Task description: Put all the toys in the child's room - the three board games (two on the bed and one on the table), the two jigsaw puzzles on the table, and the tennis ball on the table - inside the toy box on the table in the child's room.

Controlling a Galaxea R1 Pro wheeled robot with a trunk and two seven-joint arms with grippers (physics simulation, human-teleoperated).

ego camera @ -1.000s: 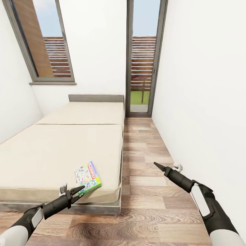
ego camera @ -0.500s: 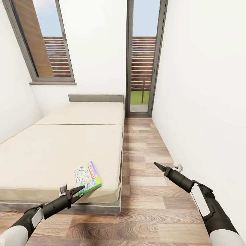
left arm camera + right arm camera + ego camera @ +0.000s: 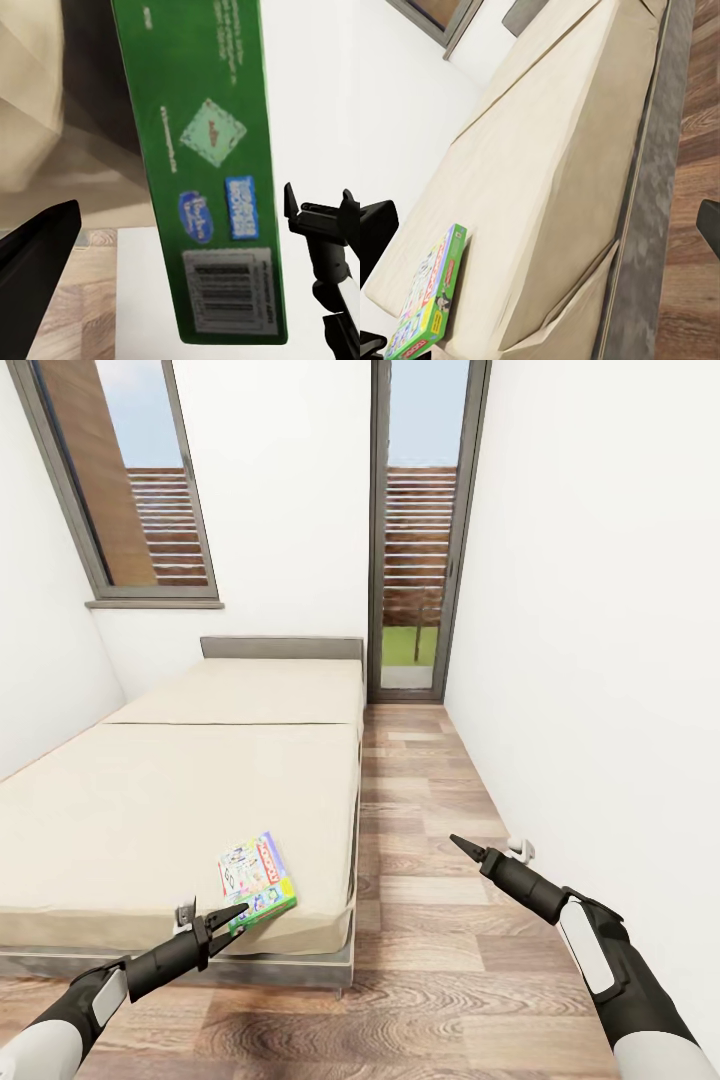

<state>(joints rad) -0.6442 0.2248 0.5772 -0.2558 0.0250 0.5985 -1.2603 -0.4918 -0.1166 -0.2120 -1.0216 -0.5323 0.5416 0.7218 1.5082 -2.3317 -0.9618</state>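
My left gripper [image 3: 222, 920] is spread wide at the near edge of the bed [image 3: 150, 800], flanking 1 board game [image 3: 256, 880] lying flat there. My right gripper [image 3: 462, 847] state: cannot tell.

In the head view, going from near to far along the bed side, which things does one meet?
Left tool → board game at the bed's near corner → grey headboard → tall glass door.

A green game box [image 3: 210, 187] edge, with barcode and logos, stands between the open end effector [image 3: 187, 247] fingers; beige mattress [image 3: 30, 90] lies behind.
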